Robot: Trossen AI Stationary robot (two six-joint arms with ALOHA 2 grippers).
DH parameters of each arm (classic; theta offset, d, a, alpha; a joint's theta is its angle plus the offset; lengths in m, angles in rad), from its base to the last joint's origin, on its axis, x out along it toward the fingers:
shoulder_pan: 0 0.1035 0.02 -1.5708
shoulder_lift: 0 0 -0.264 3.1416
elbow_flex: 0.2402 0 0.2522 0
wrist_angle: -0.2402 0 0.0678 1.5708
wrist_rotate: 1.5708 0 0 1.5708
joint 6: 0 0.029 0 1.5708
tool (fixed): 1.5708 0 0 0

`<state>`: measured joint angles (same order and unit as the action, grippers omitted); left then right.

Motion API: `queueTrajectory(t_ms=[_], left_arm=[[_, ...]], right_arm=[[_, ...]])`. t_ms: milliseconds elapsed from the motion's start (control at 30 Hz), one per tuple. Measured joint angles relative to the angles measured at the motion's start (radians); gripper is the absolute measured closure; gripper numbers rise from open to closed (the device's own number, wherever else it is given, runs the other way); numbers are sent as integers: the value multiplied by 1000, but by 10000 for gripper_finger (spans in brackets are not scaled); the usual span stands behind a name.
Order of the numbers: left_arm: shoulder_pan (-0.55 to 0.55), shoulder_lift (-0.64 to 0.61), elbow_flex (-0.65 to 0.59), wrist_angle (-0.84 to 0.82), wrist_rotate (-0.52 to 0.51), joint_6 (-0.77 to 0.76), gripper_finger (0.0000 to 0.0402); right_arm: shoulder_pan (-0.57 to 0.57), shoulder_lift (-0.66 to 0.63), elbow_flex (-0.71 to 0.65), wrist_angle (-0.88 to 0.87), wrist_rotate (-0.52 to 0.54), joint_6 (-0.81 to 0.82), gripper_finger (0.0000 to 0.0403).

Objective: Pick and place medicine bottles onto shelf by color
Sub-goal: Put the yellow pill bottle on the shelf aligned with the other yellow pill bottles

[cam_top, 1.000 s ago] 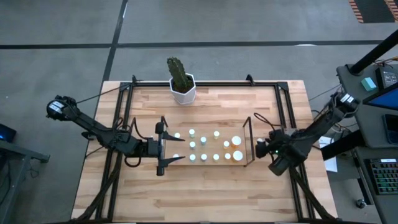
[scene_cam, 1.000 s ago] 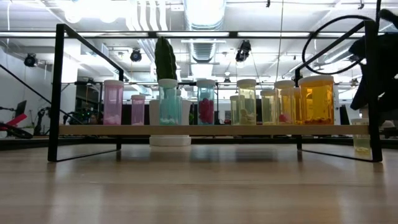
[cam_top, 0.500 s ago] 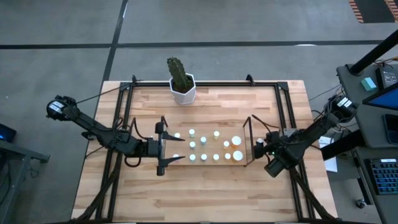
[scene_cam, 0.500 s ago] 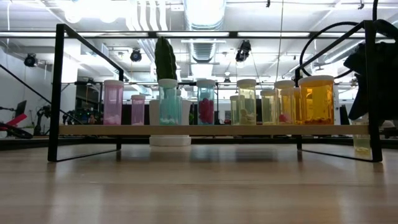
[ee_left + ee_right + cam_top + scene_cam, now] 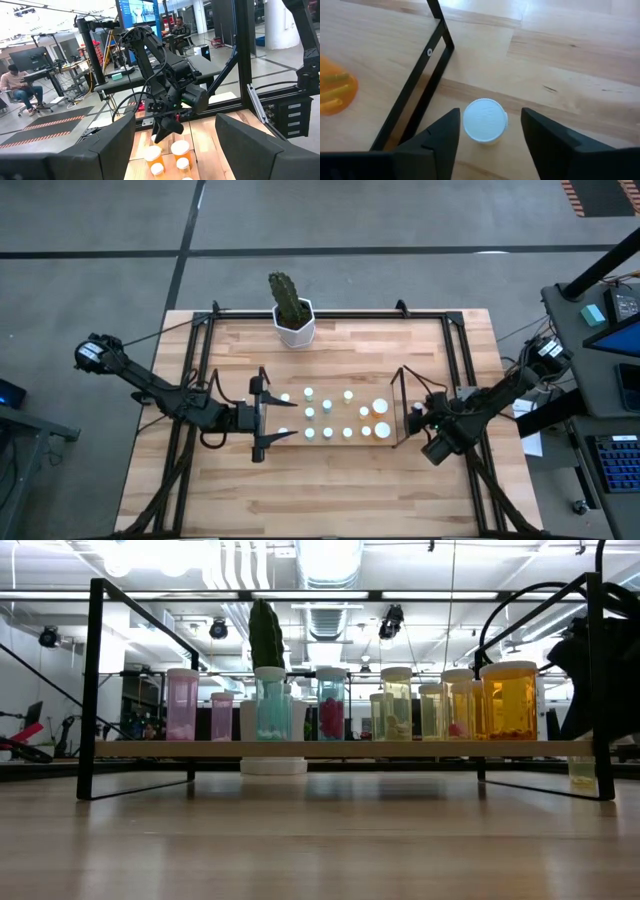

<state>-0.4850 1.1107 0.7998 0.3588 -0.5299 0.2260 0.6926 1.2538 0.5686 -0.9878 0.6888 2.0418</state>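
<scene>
Here the right hand (image 5: 487, 137), fingers spread, straddles a white-capped bottle (image 5: 485, 121) standing on the tabletop (image 5: 580, 65) just outside the shelf (image 5: 427, 75) end (likely light, rigid, smooth-sided; grip below the cap).

Bright even overhead light, ceiling lamps (image 5: 330, 555) glaring, foreground tabletop (image 5: 300, 850) blurred

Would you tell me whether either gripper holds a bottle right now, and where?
Neither: the right gripper stands open astride a white-capped bottle; the left gripper is open and empty.
</scene>
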Motion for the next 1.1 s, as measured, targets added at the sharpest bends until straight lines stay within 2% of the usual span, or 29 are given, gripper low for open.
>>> queueTrajectory(t_ms=[200, 333, 533, 867, 1100], left_arm=[[0, 0, 0, 0, 0, 0, 143], [0, 0, -1, 0, 0, -1, 143], [0, 0, 0, 0, 0, -1, 143], [0, 0, -1, 0, 1, -6, 143], [0, 0, -3, -1, 1, -5, 143]], right_arm=[[0, -2, 0, 3, -8, 0, 268], [0, -2, 0, 5, -9, 0, 295], [0, -23, 49, -66, -34, -38, 289], [0, -79, 367, -590, -41, -91, 294], [-50, -137, 537, -587, 74, -306, 294]])
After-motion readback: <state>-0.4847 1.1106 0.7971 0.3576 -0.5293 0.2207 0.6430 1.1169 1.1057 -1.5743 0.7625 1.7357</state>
